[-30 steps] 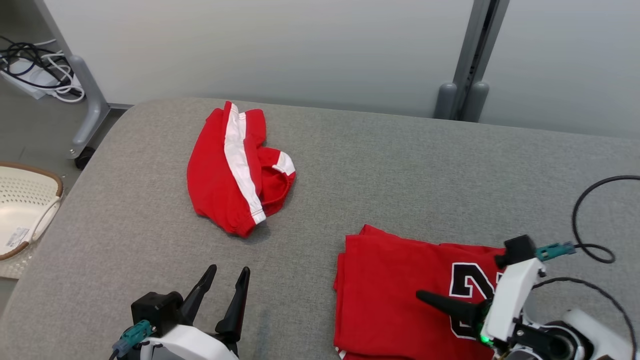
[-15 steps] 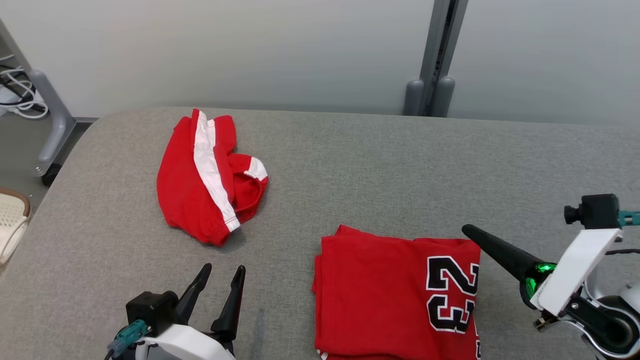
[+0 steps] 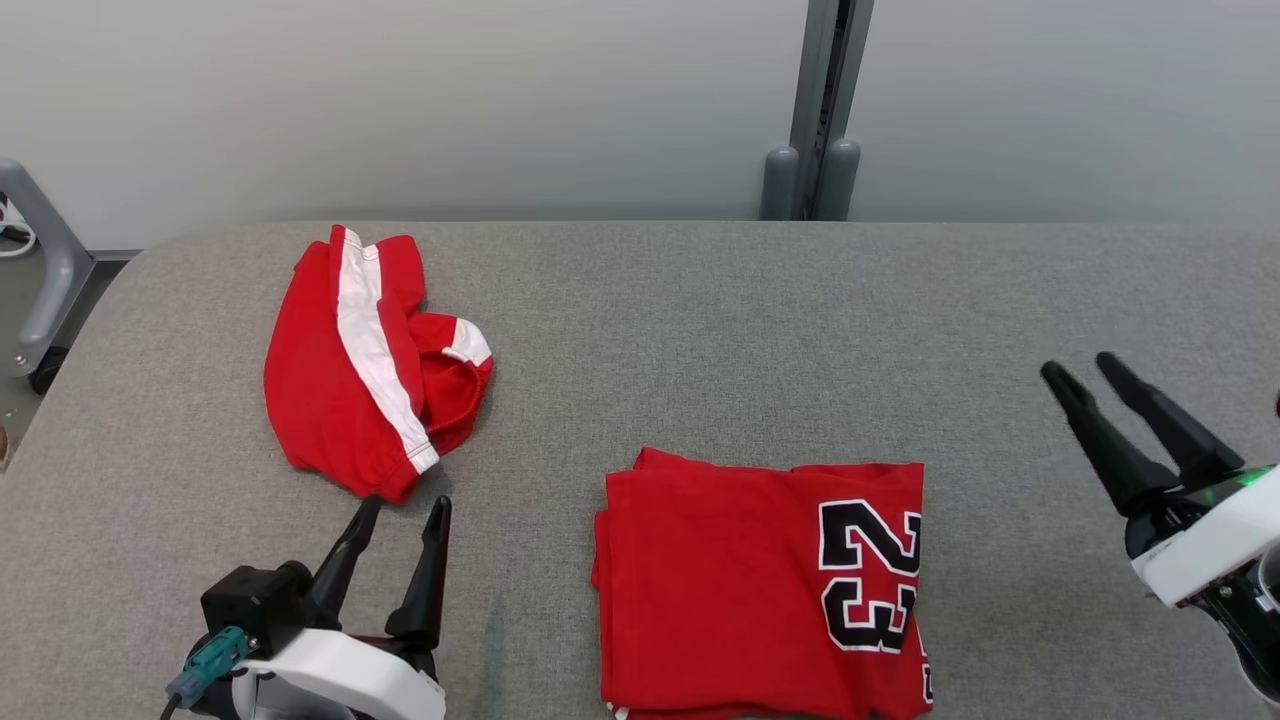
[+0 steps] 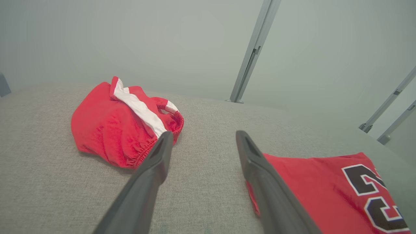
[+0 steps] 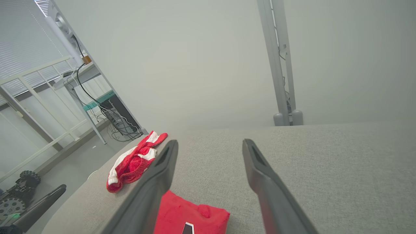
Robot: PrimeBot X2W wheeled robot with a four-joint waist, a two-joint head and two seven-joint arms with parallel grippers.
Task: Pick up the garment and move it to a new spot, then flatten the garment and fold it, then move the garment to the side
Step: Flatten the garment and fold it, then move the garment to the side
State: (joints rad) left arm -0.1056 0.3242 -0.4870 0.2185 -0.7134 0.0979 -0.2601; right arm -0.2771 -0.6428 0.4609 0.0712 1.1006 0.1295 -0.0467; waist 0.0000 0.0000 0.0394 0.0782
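Red jersey [image 3: 720,590] lies folded into a neat, nearly square packet at the near middle of the grey padded table [image 3: 700,330]. Its smooth knit is flat, with the layered edges stacked along the left. A black "23" outlined in white runs sideways down its right side. The table's cover is a coarse, heathered weave, and its corner at the far left is rounded. Toward that far left sits a pair of red shorts [image 3: 320,390], crumpled into a soft mound, with a white side stripe and a gathered elastic hem showing.

My right gripper [image 3: 1079,366] is off to the right of the jersey, well apart from it, over bare table cover. Its two long, dark, tapering fingers stand spread, pointing away from me and slightly left, with nothing between them. My left gripper [image 3: 404,507] rests at the near left, fingers likewise parted wide and empty. They point to the far side, with the tips just beside the near edge of the shorts.
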